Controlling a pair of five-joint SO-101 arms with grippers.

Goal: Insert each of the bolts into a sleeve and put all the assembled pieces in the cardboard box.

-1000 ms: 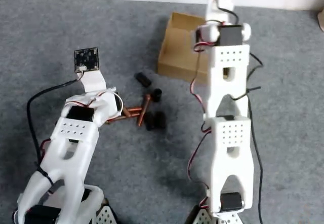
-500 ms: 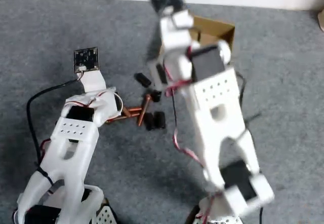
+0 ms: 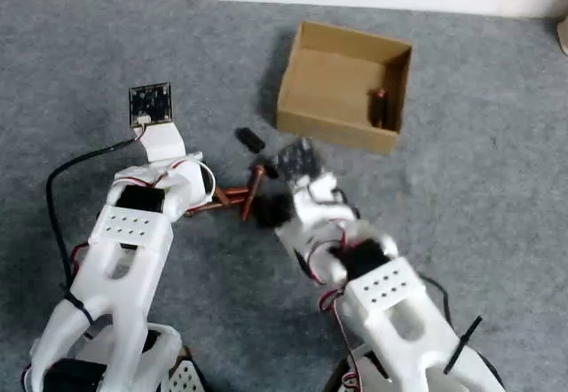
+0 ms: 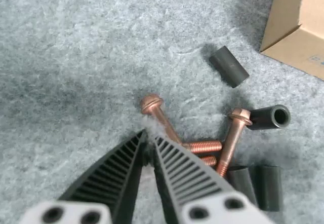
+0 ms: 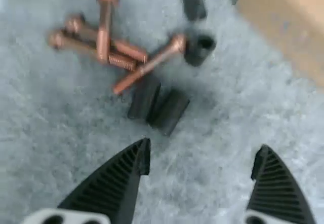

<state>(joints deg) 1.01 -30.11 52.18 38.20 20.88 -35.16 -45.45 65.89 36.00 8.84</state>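
The left tool is closed, its tips in the air, clear of a heap of bolts mid-table. The right tool gapes wide above two sleeves lying side by side, just right of the heap. The box stands at the back, just right of centre, with one assembled piece inside by its right wall.
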